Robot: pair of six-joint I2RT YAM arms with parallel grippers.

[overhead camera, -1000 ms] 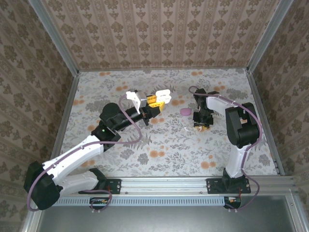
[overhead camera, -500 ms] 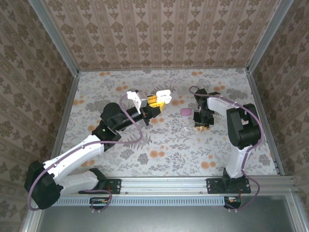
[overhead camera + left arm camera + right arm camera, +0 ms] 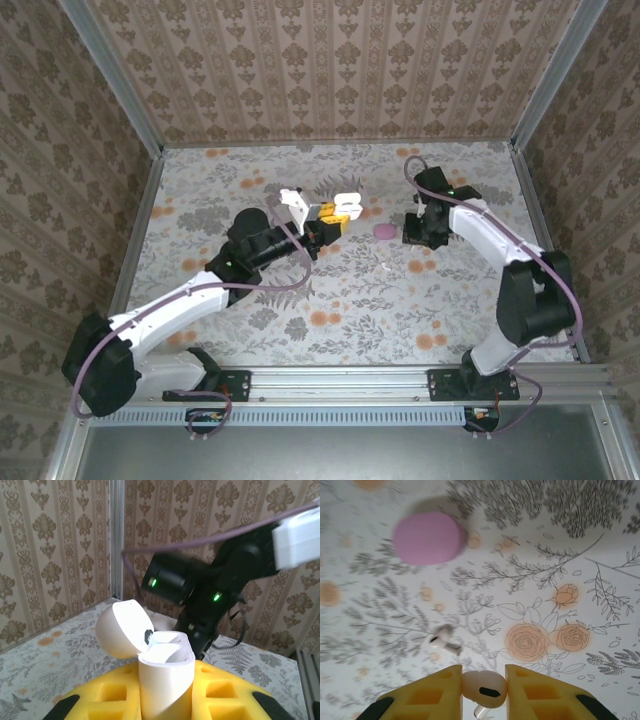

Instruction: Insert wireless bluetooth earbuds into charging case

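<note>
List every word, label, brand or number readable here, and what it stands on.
None readable. The charging case, the gripped earbud, the loose earbud and the pink disc show no print; the tablecloth carries only flower patterns.

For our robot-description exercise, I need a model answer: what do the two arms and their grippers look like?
Both the left arm and right arm have white links between bulky black joints, with a purple cable looping alongside. The left gripper and right gripper have blocky yellow fingers with square recesses.
</note>
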